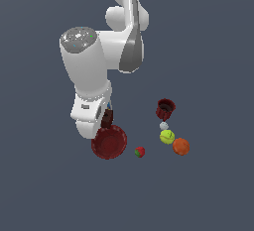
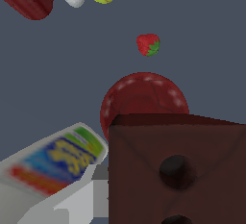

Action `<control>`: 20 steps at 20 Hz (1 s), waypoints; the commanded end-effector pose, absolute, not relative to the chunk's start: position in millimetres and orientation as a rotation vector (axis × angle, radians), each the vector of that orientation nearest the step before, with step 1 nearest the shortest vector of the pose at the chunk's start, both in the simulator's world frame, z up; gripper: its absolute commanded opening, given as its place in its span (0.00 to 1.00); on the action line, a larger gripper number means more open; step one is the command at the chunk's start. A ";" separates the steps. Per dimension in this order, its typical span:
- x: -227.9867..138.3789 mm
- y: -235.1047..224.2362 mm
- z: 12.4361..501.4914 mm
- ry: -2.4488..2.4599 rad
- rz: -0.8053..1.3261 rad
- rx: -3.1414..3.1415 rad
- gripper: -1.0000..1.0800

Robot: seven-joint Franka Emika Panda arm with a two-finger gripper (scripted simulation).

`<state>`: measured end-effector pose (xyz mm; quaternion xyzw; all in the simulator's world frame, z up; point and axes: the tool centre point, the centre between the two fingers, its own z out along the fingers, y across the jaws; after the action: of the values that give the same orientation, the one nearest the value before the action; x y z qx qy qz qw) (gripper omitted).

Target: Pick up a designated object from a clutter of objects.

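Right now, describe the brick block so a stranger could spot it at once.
Start at the big white robot arm and follow it down to its lower end, just above the red bowl. The small dark red-brown brick block sits right there, against the arm's end. Unlike the round bowl and the dark red cup, it is flat-sided with dark round holes.

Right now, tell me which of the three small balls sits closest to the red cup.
The white ball. It lies just below the red cup in the exterior view; the yellow-green ball and the orange ball lie farther along.
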<state>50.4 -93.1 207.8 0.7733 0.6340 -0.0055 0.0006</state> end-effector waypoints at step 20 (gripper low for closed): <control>-19.2 53.7 386.9 1.995 -0.004 2.427 0.00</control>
<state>-15.2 45.4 375.6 0.7723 0.6353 -0.0019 -0.0004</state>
